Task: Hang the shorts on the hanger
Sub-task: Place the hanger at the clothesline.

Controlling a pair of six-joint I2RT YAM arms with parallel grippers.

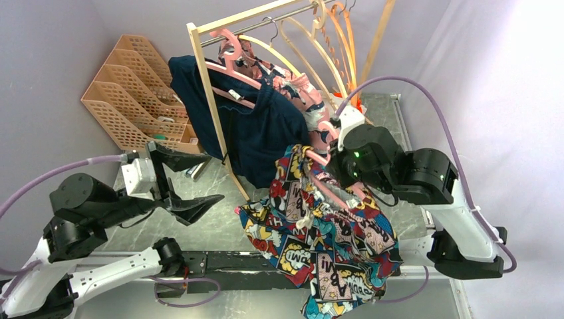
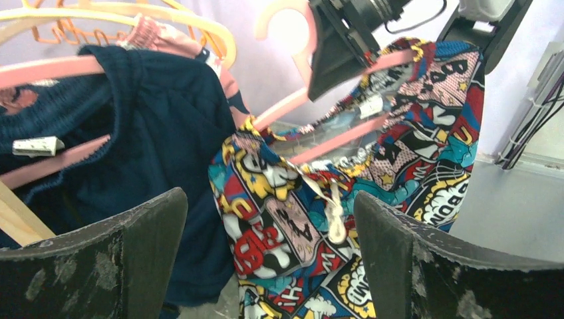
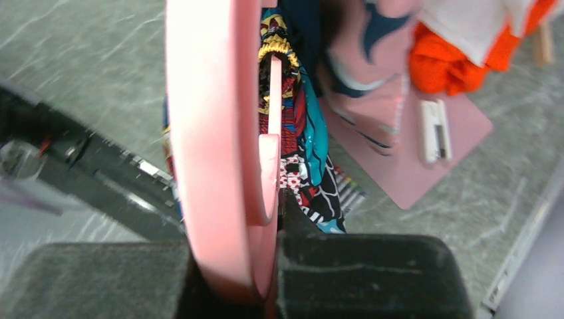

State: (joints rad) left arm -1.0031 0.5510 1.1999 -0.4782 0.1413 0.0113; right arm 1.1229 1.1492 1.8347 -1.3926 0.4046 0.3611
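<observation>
We see the right claw (image 3: 229, 282) shut tight on the hanger (image 3: 213, 133), its two dark pads (image 3: 366, 276) pressing the pink plastic from either side. In the top view that claw sits at about 1 o'clock from the shorts (image 1: 319, 232) and holds the hanger up above the table (image 1: 219, 226).

The shorts are draped on the hanger. From the left wrist view we see its pink bars running through the waist opening, and the cloth wraps over them. The white drawstring (image 2: 334, 212) dangles in front. The rest of the fabric falls toward 6 o'clock, down past the near table edge.

Our left claw (image 1: 213, 176) stands spread wide with nothing between its fingers. It sits at 9 o'clock from the shorts, apart from them and pointing their way.

At 11 o'clock from the shorts a navy garment (image 1: 266, 133) hangs on the wooden rack (image 1: 209, 86), just beside the comic print.
</observation>
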